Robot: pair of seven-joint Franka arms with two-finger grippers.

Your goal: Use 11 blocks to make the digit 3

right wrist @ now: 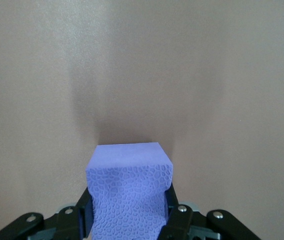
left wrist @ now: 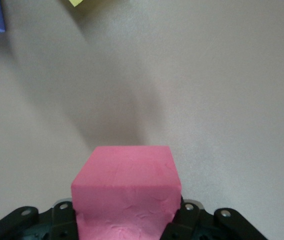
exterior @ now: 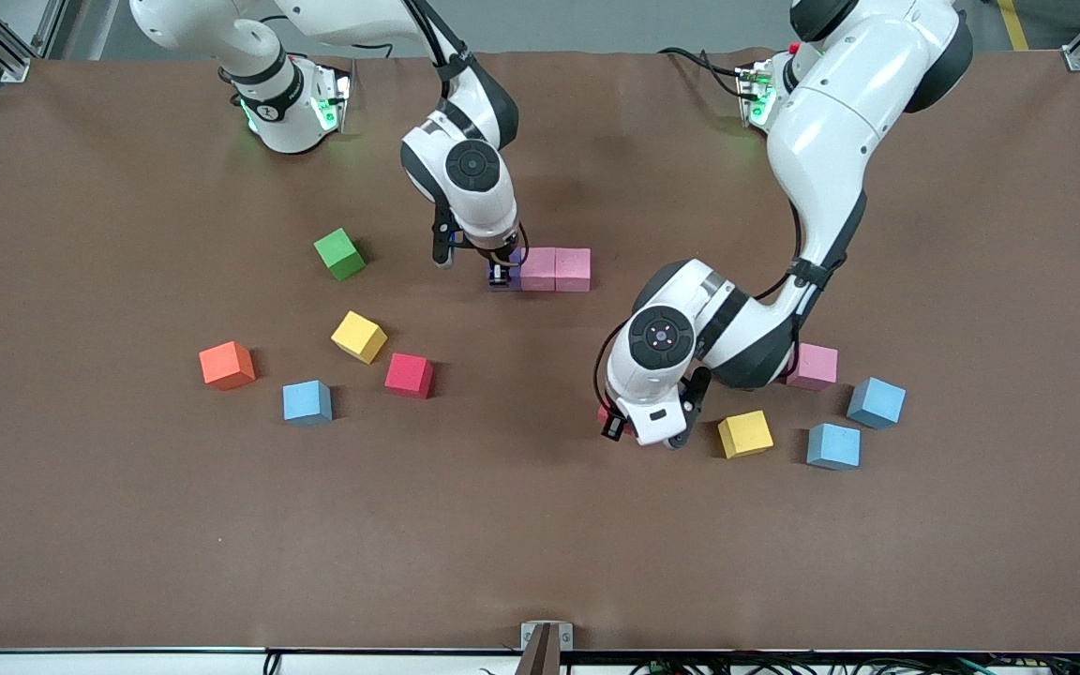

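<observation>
While both arms reach over the brown table [exterior: 540, 544], we note that each end effector is clamped on a cube. We see the right end effector [exterior: 501, 272] raised above the table, gripping the purple cube [right wrist: 128, 192] between its widely set fingers; this cube is just beside two pink cubes [exterior: 555, 269], on their side toward the right arm's end of the table. Those two pink cubes touch each other in a short row. We cannot tell from the front view whether the purple cube touches the nearest pink one.

We see the left end effector [exterior: 617, 420] gripping a red cube [left wrist: 127, 192], with a yellow cube [exterior: 745, 434] just beside it toward the left arm's end. We cannot tell whether the red cube rests on the table. A third pink cube [exterior: 813, 367] lies partly hidden by the left arm, and two blue cubes [exterior: 854, 425] lie near the yellow one.

Toward the right arm's end of the table we find loose cubes well apart from the row: a green cube [exterior: 339, 254], another yellow cube [exterior: 358, 337], another red cube [exterior: 409, 375], an orange cube [exterior: 227, 365] and a third blue cube [exterior: 307, 402].
</observation>
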